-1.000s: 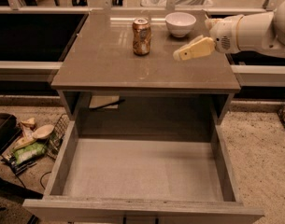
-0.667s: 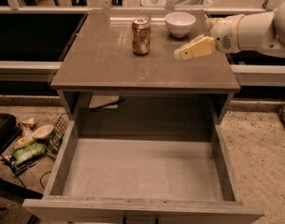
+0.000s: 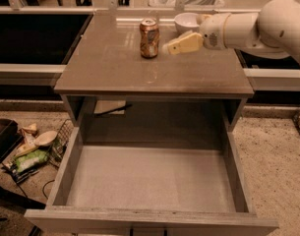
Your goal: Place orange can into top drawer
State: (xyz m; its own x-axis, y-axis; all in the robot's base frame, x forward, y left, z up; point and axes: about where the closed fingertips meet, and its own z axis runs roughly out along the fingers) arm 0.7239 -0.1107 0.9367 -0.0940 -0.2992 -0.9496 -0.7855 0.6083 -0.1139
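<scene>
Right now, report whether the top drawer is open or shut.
Open: the top drawer is pulled out, inside visible. The claw hovers beside the orange can.

On my feed I see speckled beige carpet [image 3: 277, 146] around a grey table [image 3: 198, 75]. Dark panels [image 3: 36, 38] and pale rails [image 3: 26, 69] stand behind it, and packets [image 3: 31, 156] lie on the floor at left. The gripper [image 3: 169, 46] is over the tabletop's back.

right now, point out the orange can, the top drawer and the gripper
orange can [image 3: 149, 39]: camera view, middle of its side
top drawer [image 3: 154, 181]: camera view, bare pale bottom
gripper [image 3: 169, 47]: camera view, fingertip end, close beside the can
</scene>
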